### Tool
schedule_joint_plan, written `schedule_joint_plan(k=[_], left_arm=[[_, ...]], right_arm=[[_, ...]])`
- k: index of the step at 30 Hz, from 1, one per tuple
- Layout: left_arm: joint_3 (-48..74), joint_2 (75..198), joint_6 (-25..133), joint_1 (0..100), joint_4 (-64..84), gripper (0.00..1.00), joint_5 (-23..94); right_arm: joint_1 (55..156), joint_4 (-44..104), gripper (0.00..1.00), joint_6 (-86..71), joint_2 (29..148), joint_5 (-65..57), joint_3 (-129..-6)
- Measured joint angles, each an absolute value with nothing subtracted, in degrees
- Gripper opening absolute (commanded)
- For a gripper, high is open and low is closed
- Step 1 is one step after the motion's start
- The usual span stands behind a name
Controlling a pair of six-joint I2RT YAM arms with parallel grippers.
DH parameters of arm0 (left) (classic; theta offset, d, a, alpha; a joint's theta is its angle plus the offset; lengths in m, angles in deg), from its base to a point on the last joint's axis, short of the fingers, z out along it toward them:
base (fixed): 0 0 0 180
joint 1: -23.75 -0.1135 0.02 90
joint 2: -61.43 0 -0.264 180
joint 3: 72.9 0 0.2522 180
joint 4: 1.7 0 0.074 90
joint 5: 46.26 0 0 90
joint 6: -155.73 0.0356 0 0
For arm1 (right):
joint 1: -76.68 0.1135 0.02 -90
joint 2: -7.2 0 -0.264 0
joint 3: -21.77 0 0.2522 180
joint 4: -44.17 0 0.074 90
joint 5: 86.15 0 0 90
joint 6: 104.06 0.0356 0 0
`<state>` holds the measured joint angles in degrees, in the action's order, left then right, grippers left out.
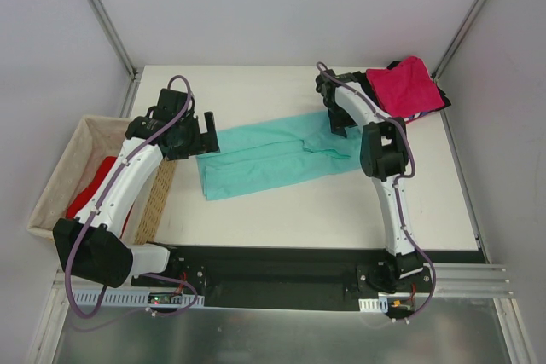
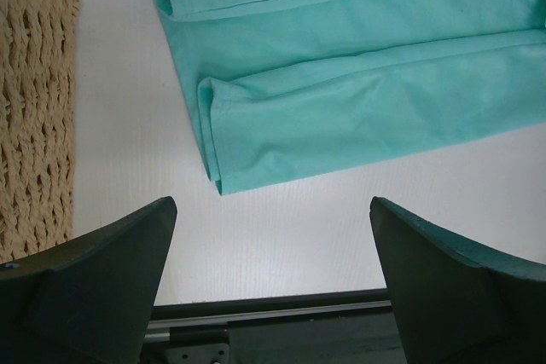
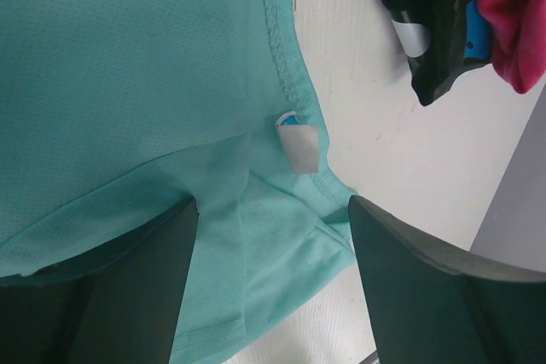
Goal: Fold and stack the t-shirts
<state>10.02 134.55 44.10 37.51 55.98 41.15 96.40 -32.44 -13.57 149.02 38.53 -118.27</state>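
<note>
Teal-green t-shirt [image 1: 273, 155] [image 2: 358, 83] [image 3: 128, 66] lies mid-surface, folded lengthwise into a long band that slants from the left toward the far right. Its layered left edge ends in a sharp near corner, with bare white surface [image 1: 324, 210] on the near and far sides of the band, the wider stretch on the near side. The left jaws hang wide open well above the surface beside that left end, holding nothing. The right jaws stand open over the shirt's right end, straddling its stitched collar edge; cloth lies under and between them, not pinched.

A small white tag [image 3: 299, 144] with a blue patch sits at the collar; no writing can be read. A second white-and-blue label [image 3: 411, 36] shows on the black shirt, also unreadable.

At the far right corner a magenta-pink shirt [image 1: 411, 84] [image 3: 512, 14] rests on a black shirt [image 1: 439, 100] [image 3: 426, 6], near the right jaws. Off the left edge, a tan wicker basket with cloth lining [image 1: 60, 168] [image 2: 34, 108] holds a bright red shirt [image 1: 90, 185], close behind the left arm [image 1: 128, 176].
</note>
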Motion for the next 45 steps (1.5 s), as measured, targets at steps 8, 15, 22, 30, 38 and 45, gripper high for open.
schedule_joint_plan(k=[8, 15, 22, 30, 38, 45], left_arm=[[10.0, 134.6, 44.1, 37.5, 56.0, 0.98, 41.2], [10.0, 135.2, 44.1, 37.5, 56.0, 0.98, 41.1], [10.0, 135.6, 44.1, 37.5, 56.0, 0.98, 41.2], [10.0, 137.7, 44.1, 37.5, 55.9, 0.98, 41.2], [10.0, 137.9, 44.1, 37.5, 55.6, 0.98, 41.2], [9.9, 138.9, 44.2, 37.6, 53.6, 0.97, 38.9]], right_arm=[[95.3, -32.4, 0.83, -16.1, 150.1, 38.9, -121.6], [94.0, -32.2, 0.92, -17.7, 153.4, 36.2, -127.8], [94.1, -30.6, 0.99, -18.3, 154.1, 32.5, -129.9], [94.1, -28.7, 1.00, -18.4, 154.9, 28.4, -131.7], [94.2, -24.0, 1.00, -17.7, 150.6, 27.6, -124.7], [96.5, -19.0, 0.97, -16.0, 125.0, 28.9, -102.7]])
